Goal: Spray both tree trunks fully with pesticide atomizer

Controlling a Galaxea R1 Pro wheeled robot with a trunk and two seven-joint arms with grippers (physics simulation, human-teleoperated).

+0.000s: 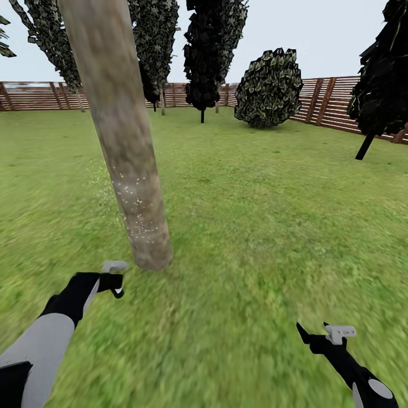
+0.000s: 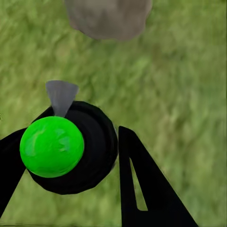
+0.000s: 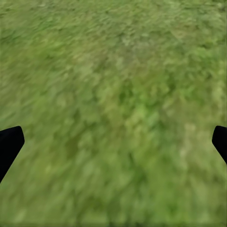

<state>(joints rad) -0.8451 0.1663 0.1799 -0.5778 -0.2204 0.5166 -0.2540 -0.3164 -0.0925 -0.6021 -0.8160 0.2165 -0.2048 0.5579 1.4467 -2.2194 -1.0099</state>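
Note:
One thick, leaning grey-brown tree trunk [image 1: 122, 141] rises from the grass just ahead and left of centre. White specks of pesticide [image 1: 135, 199] dot its lower part and drift to its left. My left gripper [image 1: 113, 279] sits a short way in front of the trunk's base, shut on the pesticide atomizer [image 1: 117, 290]. In the left wrist view the atomizer [image 2: 71, 151] is a black round body with a bright green cap and a grey nozzle, held between the black fingers [image 2: 142, 184], nozzle toward the trunk base [image 2: 109, 16]. My right gripper [image 1: 315, 332] hangs open over bare grass at lower right.
A brown slatted fence [image 1: 334, 102] rings the lawn at the back and right. Dark thin-trunked trees [image 1: 204, 56] stand far ahead, beside a round bush [image 1: 269, 88], with another dark tree [image 1: 379, 85] at the right. Open grass lies right of the trunk.

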